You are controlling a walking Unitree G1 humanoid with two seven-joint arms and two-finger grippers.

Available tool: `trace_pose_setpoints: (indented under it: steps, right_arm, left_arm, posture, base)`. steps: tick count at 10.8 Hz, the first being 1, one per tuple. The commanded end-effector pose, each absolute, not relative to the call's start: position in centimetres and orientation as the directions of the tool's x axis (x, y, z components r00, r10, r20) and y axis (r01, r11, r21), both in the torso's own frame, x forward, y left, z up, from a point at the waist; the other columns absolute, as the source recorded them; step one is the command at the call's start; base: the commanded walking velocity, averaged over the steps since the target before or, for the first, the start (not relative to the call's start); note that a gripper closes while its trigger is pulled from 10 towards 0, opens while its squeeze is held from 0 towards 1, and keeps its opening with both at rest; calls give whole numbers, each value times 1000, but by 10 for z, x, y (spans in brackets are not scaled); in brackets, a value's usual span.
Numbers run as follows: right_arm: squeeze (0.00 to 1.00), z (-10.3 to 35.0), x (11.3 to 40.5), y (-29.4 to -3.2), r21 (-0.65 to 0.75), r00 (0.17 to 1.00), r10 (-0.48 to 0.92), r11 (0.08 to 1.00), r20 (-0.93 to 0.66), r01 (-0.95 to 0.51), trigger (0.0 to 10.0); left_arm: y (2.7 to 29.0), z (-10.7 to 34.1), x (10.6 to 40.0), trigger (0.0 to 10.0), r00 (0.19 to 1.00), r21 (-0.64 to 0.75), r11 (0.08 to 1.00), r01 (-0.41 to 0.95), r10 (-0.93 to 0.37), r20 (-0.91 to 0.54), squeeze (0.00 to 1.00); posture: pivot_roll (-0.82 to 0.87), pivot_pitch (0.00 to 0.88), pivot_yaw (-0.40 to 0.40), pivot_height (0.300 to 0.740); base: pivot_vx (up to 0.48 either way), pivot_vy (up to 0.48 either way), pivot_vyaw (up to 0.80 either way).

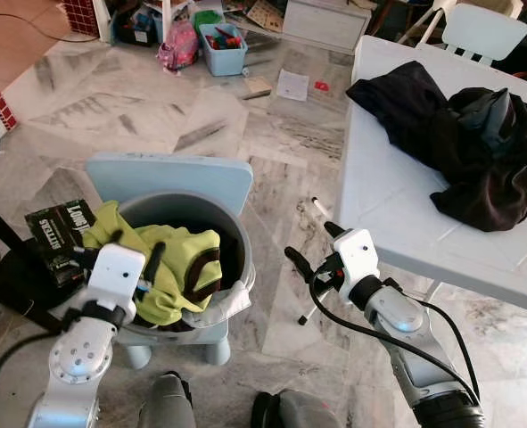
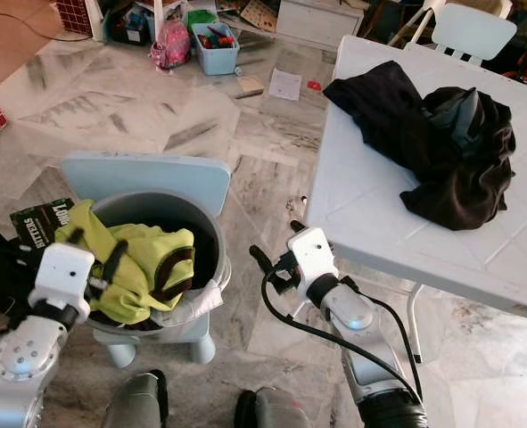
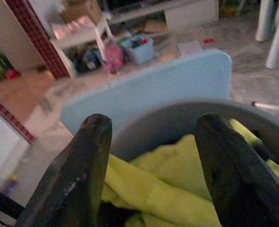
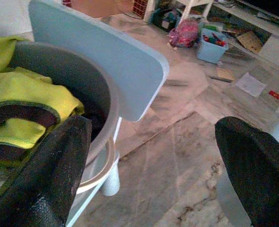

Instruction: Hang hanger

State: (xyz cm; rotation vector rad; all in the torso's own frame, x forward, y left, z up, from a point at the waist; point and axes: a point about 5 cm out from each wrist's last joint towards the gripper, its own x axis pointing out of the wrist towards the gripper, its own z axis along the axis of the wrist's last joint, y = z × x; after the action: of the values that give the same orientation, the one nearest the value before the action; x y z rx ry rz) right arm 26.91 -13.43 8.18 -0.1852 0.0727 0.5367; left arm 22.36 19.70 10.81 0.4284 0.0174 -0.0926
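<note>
Left gripper (image 1: 125, 256) is over the near rim of the grey bucket (image 1: 211, 217), fingers spread, one each side of the lime-green garment (image 1: 169, 259). From the left wrist view the two black fingers (image 3: 78, 175) straddle the green fabric with a clear gap between them, not clamped on it. Garment has a dark brown trim band (image 1: 208, 272) and spills over the bucket's front edge.

Right gripper (image 1: 312, 247) hangs in the air above the marble floor (image 1: 192, 116), between the bucket and the white table (image 1: 379, 196). Fingers wide apart, holding nothing; the right wrist view shows floor and the bucket's side between them.

Bucket sits on a small light-blue chair (image 1: 169, 176); the chair back stands up behind it. A dark printed box (image 1: 60, 234) lies just beside the bucket on the robot's left.

A heap of black clothing (image 1: 459, 147) is on the table, well apart from both grippers. A pale chair (image 1: 481, 31) stands past the table's far end. The foot of a table leg rests on the floor near the table edge.

Hanger: can't make one out.

Far floor: blue bin of toys (image 1: 223, 46), pink bag (image 1: 178, 45), loose papers (image 1: 292, 85).
</note>
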Motion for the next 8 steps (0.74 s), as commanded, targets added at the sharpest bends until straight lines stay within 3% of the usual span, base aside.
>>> trace_pose_setpoints:
  steps: [1,3,5,8]
  right_arm:
    - [0,81,271,-143,-151,883,457,870,-109,-469,10000]
    - [0,83,275,-149,-116,913,397,907,-96,-406,10000]
    - [0,83,276,-153,-93,930,356,927,-93,-364,10000]
    - [0,82,273,-159,-43,955,285,956,-82,-289,10000]
  left_arm:
    - [203,111,229,10000,998,416,908,55,-53,-16,0]
    - [204,114,238,10000,999,432,901,41,-51,11,0]
    - [190,115,247,10000,995,384,919,83,-97,16,0]
    - [167,106,242,10000,985,319,933,167,-174,-9,0]
  posture:
    - [38,100,-134,740]
    - [38,92,-132,740]
    - [30,89,-129,740]
    - [15,90,-117,740]
  base:
    - [0,0,0]
    - [0,0,0]
    - [0,0,-800]
    - [0,0,0]
